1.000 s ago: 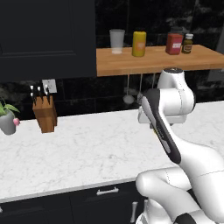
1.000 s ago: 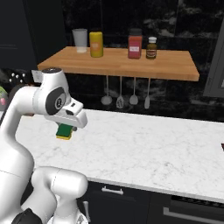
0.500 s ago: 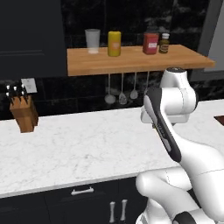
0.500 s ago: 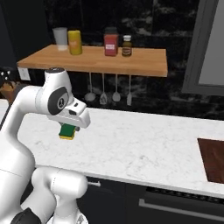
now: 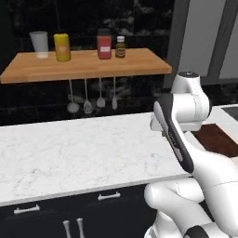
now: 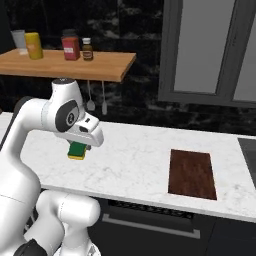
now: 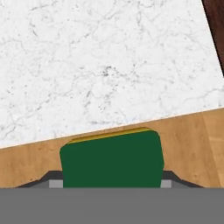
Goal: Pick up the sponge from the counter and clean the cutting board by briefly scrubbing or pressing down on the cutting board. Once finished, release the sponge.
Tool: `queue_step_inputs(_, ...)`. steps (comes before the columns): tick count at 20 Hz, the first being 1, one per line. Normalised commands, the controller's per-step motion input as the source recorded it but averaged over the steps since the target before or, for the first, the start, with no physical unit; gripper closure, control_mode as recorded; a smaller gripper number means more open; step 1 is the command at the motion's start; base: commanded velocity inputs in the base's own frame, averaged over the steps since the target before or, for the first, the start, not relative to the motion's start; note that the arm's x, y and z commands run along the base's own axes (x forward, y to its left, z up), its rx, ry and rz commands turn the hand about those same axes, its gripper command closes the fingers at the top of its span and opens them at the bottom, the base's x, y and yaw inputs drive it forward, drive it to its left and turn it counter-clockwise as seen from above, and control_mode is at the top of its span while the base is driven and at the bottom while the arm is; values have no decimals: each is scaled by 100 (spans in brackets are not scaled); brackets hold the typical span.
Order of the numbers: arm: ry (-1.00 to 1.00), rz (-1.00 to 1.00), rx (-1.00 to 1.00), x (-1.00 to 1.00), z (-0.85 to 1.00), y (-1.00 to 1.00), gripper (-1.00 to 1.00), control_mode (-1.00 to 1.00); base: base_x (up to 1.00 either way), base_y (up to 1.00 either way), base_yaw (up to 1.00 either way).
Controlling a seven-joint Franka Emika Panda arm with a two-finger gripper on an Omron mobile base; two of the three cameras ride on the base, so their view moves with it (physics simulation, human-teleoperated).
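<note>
My gripper (image 6: 79,146) hangs above the counter (image 6: 135,150), shut on the sponge (image 6: 77,150), whose green layer sits over a yellow one. In the hand view the sponge (image 7: 111,159) sits between the dark fingertips (image 7: 168,177) of the gripper (image 7: 111,180), over the counter's (image 7: 109,65) front edge. The dark reddish-brown cutting board (image 6: 191,172) lies flat on the counter well to the right of the sponge, near the front edge. A strip of the cutting board (image 5: 216,138) shows behind the arm in the left base view, and one corner of the board (image 7: 216,26) shows in the hand view.
A wooden wall shelf (image 5: 88,65) carries a cup, a yellow can and jars, with utensils (image 5: 86,100) hanging below it. A sink edge (image 6: 247,150) lies right of the board. Wooden floor (image 7: 188,140) shows beyond the counter edge.
The whole scene has slid left in both base views: the base has driven right. The cutting board has come fully into view. The sponge stays in the shut gripper.
</note>
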Motion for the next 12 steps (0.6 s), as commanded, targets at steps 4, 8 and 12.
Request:
queue_step_inputs(4, 0, 0, 0, 0, 0, 0, 100, 100, 0, -82, 0)
queue_step_inputs(8, 0, 0, 0, 0, 0, 0, 100, 100, 0, -75, 0)
queue_step_inputs(12, 0, 0, 0, 0, 0, 0, 100, 100, 2, -51, 1)
